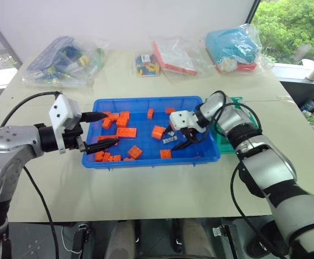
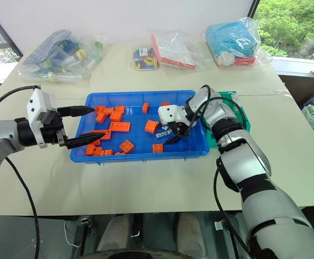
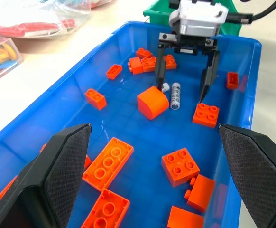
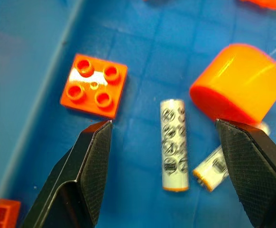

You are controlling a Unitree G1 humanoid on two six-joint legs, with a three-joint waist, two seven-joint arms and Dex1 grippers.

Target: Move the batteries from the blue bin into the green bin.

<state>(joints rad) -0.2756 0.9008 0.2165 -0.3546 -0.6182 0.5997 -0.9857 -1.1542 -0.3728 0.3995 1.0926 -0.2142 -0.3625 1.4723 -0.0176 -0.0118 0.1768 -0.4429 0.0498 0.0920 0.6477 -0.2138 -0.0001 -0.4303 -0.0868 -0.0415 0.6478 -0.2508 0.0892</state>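
Hovering with jaws wide, right gripper (image 4: pixel 169 156) straddles two batteries (image 4: pixel 173 144) lying on the blue bin (image 1: pixel 146 101) floor beside a rounded orange brick (image 4: pixel 240 83). Left gripper (image 1: pixel 103 129) open at bin's left end. Green bin (image 1: pixel 224 141) adjoins.

beige table (image 1: pixel 162 183), white wall (image 1: pixel 119 19), window (image 1: pixel 294 24)
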